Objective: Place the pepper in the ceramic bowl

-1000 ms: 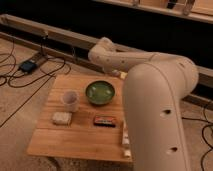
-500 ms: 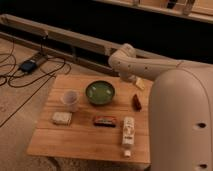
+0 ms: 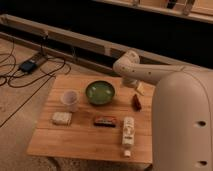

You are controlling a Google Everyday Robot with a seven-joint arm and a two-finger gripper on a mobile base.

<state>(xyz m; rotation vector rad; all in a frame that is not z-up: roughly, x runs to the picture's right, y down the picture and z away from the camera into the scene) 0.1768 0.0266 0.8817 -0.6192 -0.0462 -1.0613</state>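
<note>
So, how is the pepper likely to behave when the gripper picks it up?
Small and tapered, the pepper probably weighs little but may roll or pivot in a pinch. It lies flat on the table, so tipping seems unlikely. The open gripper hangs close to it.

Gripper point(image 3: 138, 89) beside the pepper point(image 3: 135, 101) seems half hidden under the arm point(image 3: 150, 75); robot body point(image 3: 182, 125) cropped at right.
</note>
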